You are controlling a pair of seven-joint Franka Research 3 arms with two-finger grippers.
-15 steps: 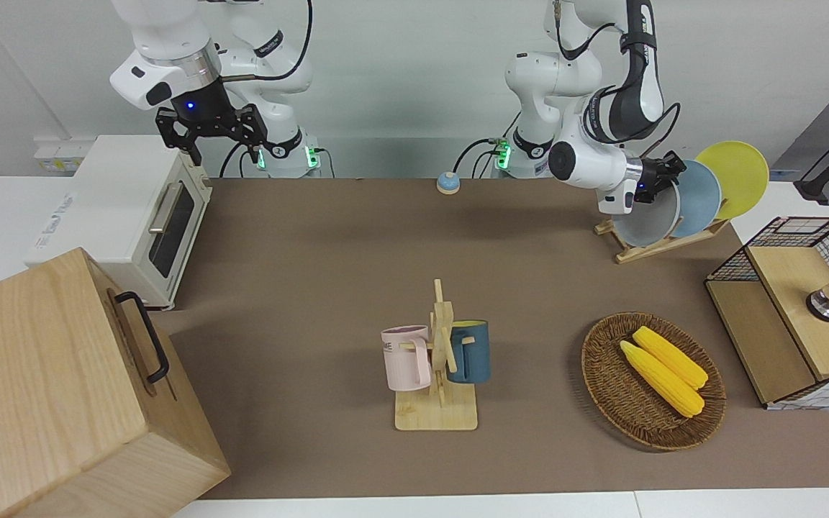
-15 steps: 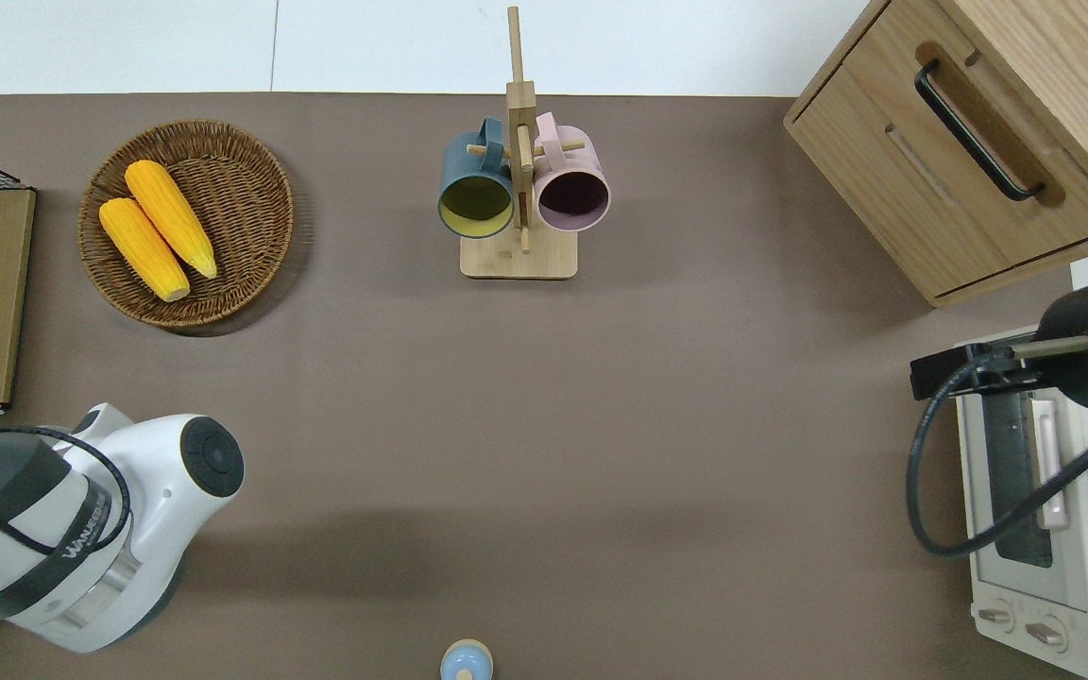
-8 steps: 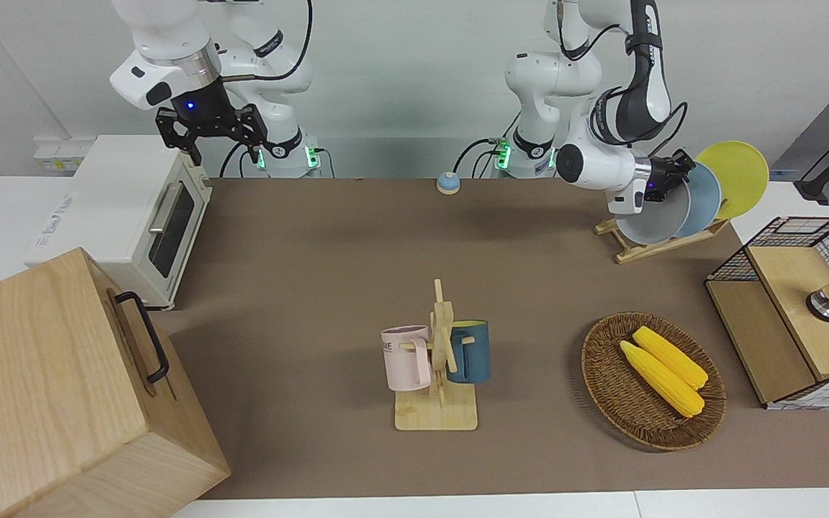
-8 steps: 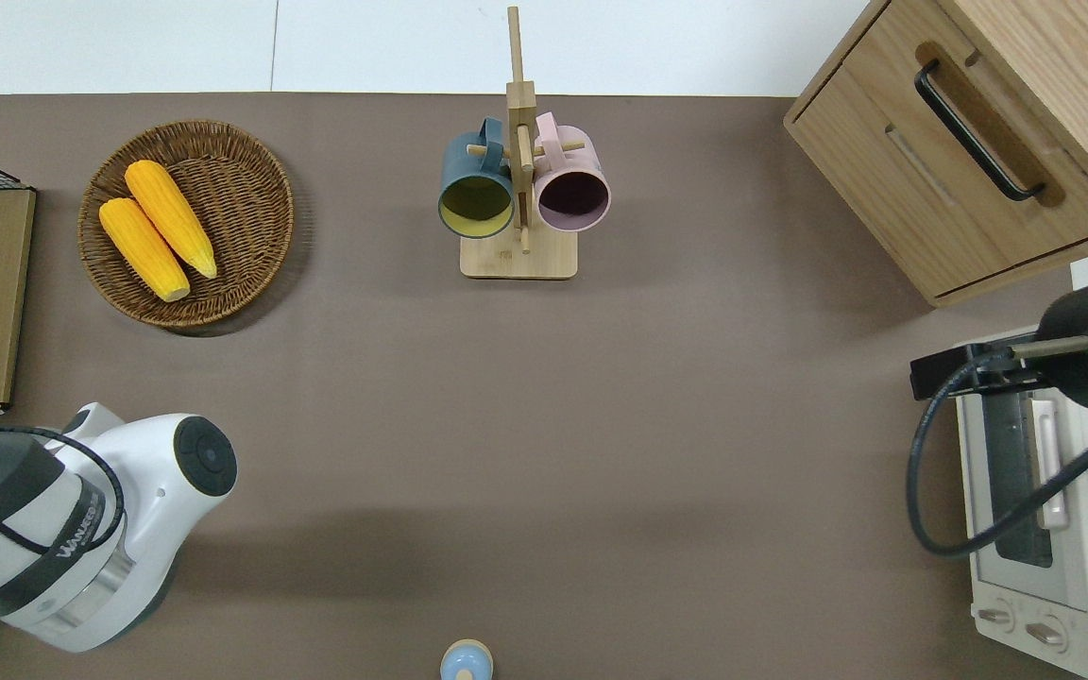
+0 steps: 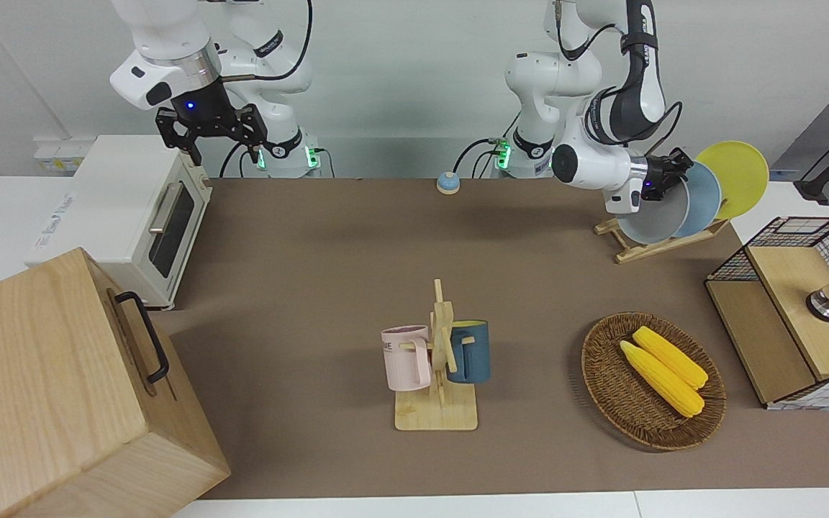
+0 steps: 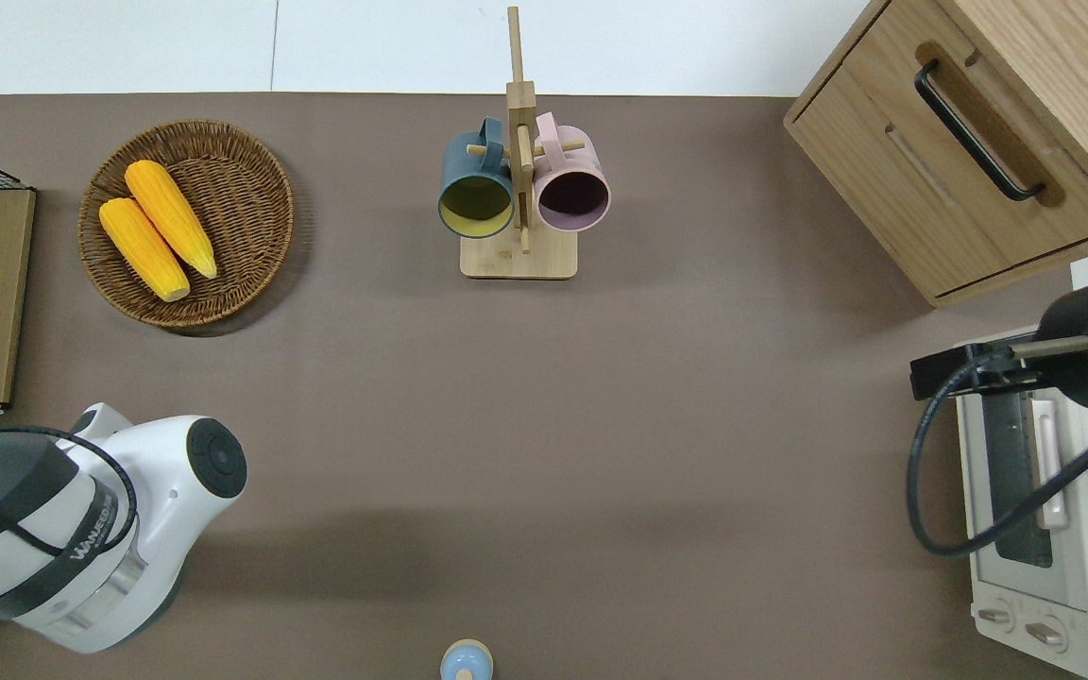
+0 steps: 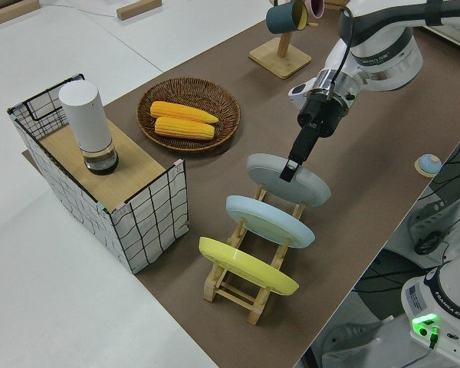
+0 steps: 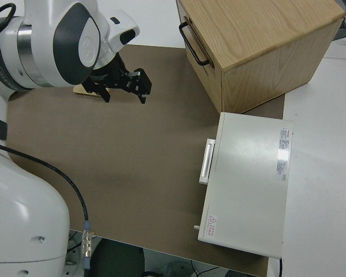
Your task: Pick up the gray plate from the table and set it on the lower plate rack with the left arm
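Observation:
The gray plate [image 5: 650,221] stands tilted at the end slot of the lower plate rack [image 5: 627,253], next to the sky-blue plate [image 5: 704,193]. A yellow plate [image 5: 737,176] fills the slot after that. My left gripper [image 5: 665,178] is shut on the gray plate's upper rim. In the left side view the gripper [image 7: 290,172] pinches the rim of the gray plate [image 7: 303,186], whose lower edge sits among the pegs of the rack [image 7: 238,291]. The overhead view shows the left arm's body [image 6: 81,538] and the right gripper. My right arm is parked, its gripper [image 5: 211,137] open.
A wicker basket [image 5: 596,360] holds two corn cobs [image 5: 663,370] beside a wire crate [image 5: 796,302]. A mug stand [image 5: 440,360] with two mugs stands mid-table. A toaster oven [image 5: 134,208] and a wooden cabinet [image 5: 55,388] are at the right arm's end. A small blue bell [image 5: 447,183] lies near the robots.
My left gripper moved the gray plate a little toward the sky-blue plate, then eased it slightly back. The right arm has not moved.

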